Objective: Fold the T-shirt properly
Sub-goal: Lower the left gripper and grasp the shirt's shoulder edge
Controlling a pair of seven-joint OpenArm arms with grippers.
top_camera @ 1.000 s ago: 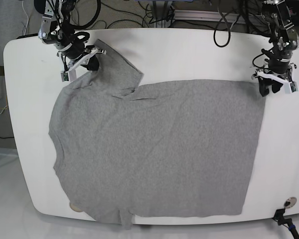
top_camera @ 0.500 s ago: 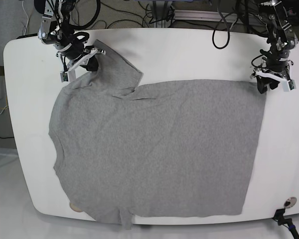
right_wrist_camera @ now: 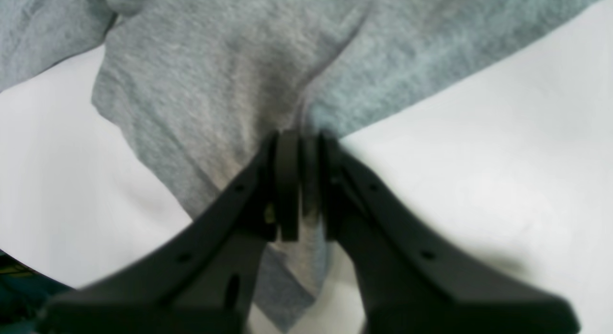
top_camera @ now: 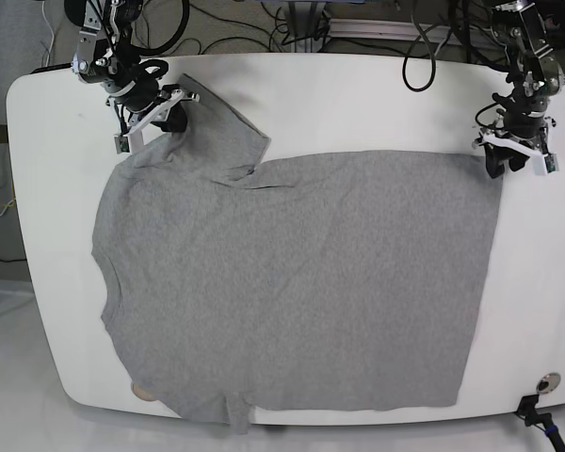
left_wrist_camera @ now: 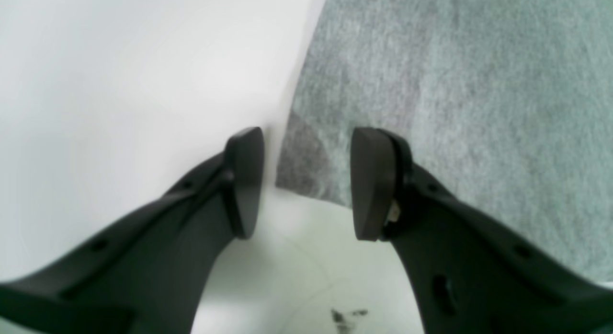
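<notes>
Across white surface [top_camera: 539, 245] we see grey T-shirt [top_camera: 301, 292] spread wide; left tool [left_wrist_camera: 306, 183] spread around its corner (ungripped), right tool [right_wrist_camera: 300, 185] pinching ridge. Lifting now could drag shirt askew.

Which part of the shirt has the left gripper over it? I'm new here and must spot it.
On the white table, find the grey T-shirt. At its straight edge nearest the robot, the corner sits between the left gripper's open fingers, flat, unlike the bunched cloth opposite.
</notes>
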